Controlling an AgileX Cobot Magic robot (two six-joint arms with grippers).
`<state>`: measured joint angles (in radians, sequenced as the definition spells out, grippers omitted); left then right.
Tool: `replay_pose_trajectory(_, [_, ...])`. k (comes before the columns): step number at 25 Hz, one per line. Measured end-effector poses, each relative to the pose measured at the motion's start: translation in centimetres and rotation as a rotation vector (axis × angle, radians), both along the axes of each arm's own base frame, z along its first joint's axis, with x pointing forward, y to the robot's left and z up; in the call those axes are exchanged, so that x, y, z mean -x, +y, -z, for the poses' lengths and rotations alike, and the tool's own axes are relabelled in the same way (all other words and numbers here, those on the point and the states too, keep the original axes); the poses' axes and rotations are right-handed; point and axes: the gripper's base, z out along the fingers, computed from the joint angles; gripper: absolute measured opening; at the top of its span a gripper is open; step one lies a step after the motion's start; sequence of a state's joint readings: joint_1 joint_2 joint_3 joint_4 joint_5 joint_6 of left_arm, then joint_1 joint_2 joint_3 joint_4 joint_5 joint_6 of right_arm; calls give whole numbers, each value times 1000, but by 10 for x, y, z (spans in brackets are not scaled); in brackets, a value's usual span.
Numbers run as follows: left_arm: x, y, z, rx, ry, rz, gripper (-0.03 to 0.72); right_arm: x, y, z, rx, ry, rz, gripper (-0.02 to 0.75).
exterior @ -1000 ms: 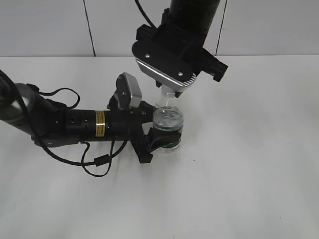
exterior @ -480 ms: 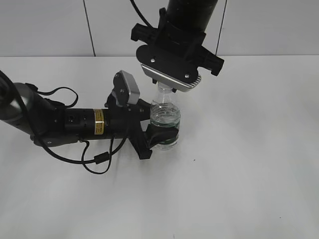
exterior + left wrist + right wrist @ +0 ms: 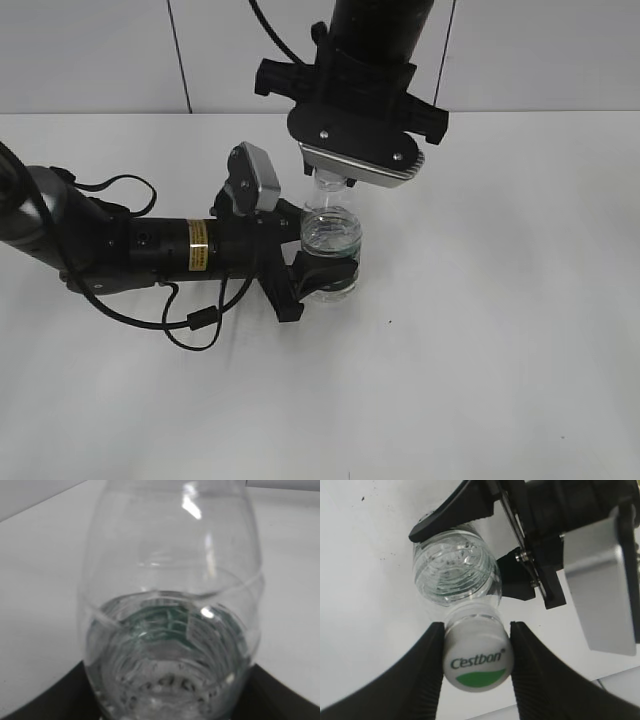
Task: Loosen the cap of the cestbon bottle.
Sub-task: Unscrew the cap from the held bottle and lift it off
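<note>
The cestbon bottle (image 3: pixel 330 240) stands upright on the white table, clear with water inside. My left gripper (image 3: pixel 326 278) is shut on its lower body from the left. In the left wrist view the bottle (image 3: pixel 172 630) fills the frame between the dark fingers (image 3: pixel 47 702). My right gripper (image 3: pixel 477 667) comes down from above and is shut on the cap (image 3: pixel 477 660), white with a green half-disc and "Cestbon" lettering; both fingers (image 3: pixel 422 672) press its sides. In the exterior view the right wrist (image 3: pixel 360 140) hides most of the cap.
The left arm (image 3: pixel 130 250) lies low across the table (image 3: pixel 480 340) with a black cable loop (image 3: pixel 195 325) beside it. A white panelled wall (image 3: pixel 550 50) runs behind. The left gripper's jaws also show below the cap in the right wrist view.
My right wrist has turned about the bottle's axis with the cap held; its silver plate levelled out and shifted slightly right. The bottle and left gripper shifted slightly left.
</note>
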<state>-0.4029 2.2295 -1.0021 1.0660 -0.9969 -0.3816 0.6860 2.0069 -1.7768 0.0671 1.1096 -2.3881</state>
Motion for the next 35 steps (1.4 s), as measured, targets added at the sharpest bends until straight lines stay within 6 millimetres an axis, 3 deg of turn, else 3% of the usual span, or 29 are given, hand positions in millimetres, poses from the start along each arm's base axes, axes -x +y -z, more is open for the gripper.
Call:
replay_pose_trajectory(24, [3, -1, 0, -5, -30, 42, 413, 11, 2, 0, 84, -60, -668, 304])
replay_pose_trajectory(35, [3, -1, -1, -5, -30, 44, 413, 11, 2, 0, 90, -69, -703, 304])
